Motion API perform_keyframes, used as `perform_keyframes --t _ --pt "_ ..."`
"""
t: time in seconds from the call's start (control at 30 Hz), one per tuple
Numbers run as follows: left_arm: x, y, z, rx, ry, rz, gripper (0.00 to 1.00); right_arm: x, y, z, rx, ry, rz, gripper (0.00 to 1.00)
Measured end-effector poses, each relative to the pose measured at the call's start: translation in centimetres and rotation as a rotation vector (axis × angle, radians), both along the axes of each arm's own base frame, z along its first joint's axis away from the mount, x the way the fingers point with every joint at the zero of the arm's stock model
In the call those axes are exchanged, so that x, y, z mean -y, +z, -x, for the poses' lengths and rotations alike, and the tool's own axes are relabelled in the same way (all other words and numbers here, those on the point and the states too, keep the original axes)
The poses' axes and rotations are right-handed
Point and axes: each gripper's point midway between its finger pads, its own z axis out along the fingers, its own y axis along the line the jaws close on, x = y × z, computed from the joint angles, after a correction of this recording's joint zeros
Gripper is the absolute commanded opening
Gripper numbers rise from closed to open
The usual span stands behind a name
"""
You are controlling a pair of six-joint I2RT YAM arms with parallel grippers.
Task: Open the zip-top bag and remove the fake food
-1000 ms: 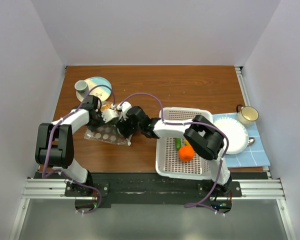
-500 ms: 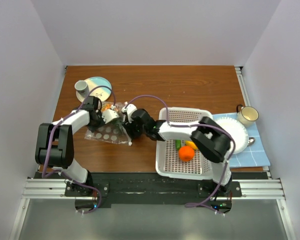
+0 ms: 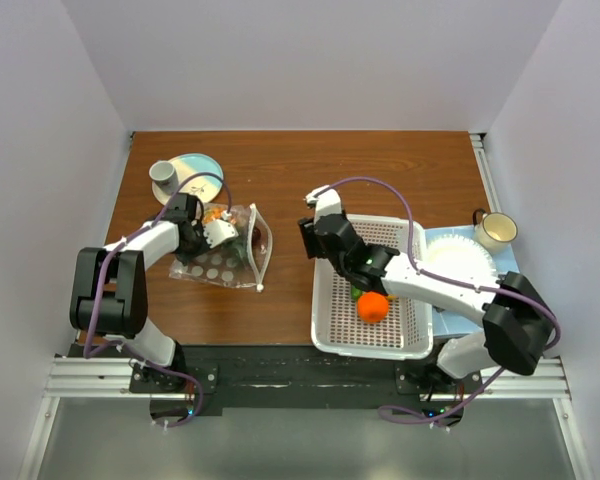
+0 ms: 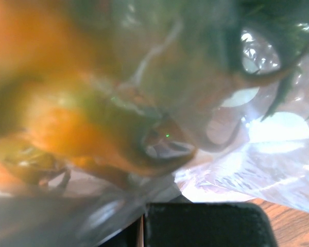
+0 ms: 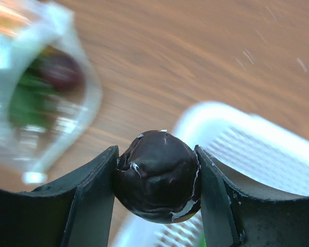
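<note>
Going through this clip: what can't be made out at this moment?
Left wrist view: the zip-top bag presses against the lens; its contents blur to orange and green smears.
Top view: the left pincer sits amid crinkled plastic, so its hold is unclear.
Right wrist view: the right pincer and its dark piece block much of the basket.

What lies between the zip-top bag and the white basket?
Top view: bare table between zip-top bag and basket; the right gripper, gripping a dark piece, hangs over that gap's far end.
</note>
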Motion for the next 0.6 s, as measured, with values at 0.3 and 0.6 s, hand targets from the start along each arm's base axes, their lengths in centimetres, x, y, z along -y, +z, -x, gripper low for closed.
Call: perform_keyframes --t 0.3,0.6 --pt "0.5 -0.1 0.3 -0.016 -0.009 0.024 0.0 3.6 -2.8 -1.5 -0.067 -0.147 0.089 0.98" --pt "0.8 0.0 0.5 -0.026 -0.016 0.041 0.0 -5.4 -1.4 -1.4 -0.025 0.111 0.107 0.62"
